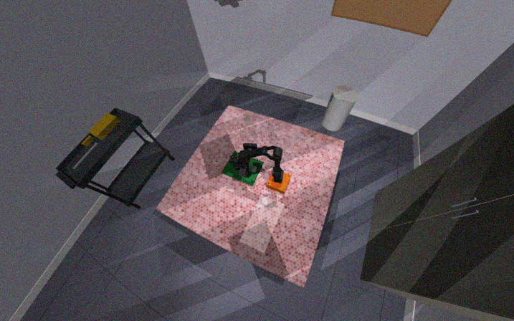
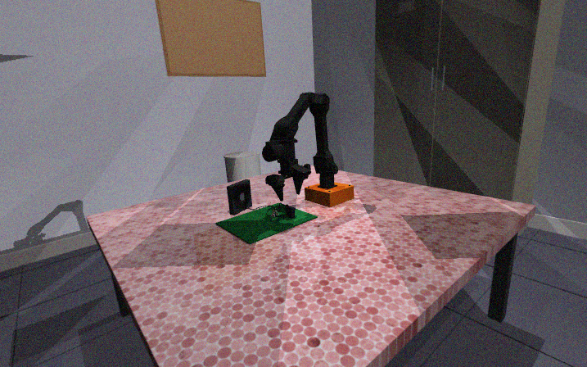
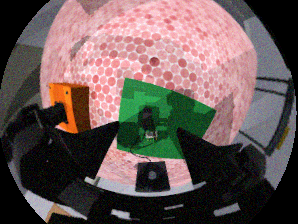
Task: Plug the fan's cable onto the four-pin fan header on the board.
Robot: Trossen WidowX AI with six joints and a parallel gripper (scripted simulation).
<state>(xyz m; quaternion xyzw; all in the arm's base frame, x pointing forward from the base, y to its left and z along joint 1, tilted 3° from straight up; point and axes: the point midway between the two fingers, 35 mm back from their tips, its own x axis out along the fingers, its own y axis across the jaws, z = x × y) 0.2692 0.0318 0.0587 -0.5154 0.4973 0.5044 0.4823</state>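
Observation:
My gripper (image 2: 290, 197) (image 3: 149, 127) is open and empty, fingers pointing down, above the green board (image 2: 250, 232) (image 3: 134, 89) (image 1: 229, 173). In the wrist view a black upright part (image 3: 147, 116) and a small pale part (image 3: 151, 135) lie between the fingertips' lines of sight; the black part (image 2: 290, 210) stands on the board in the exterior view. The black fan (image 2: 232, 201) (image 3: 145, 181) (image 1: 249, 146) stands beside the board. Its thin cable (image 3: 133, 151) (image 2: 259, 208) runs onto the board towards the pale part. Plug and four-pin header are too small to tell apart.
The arm's orange base (image 1: 284, 187) (image 2: 329, 197) (image 3: 77, 107) stands beside the board on the pink patterned table (image 1: 315, 171) (image 2: 354, 283). A pale bin (image 1: 336, 111) (image 2: 243, 166) and a dark cart (image 1: 138, 167) stand on the floor away from the table.

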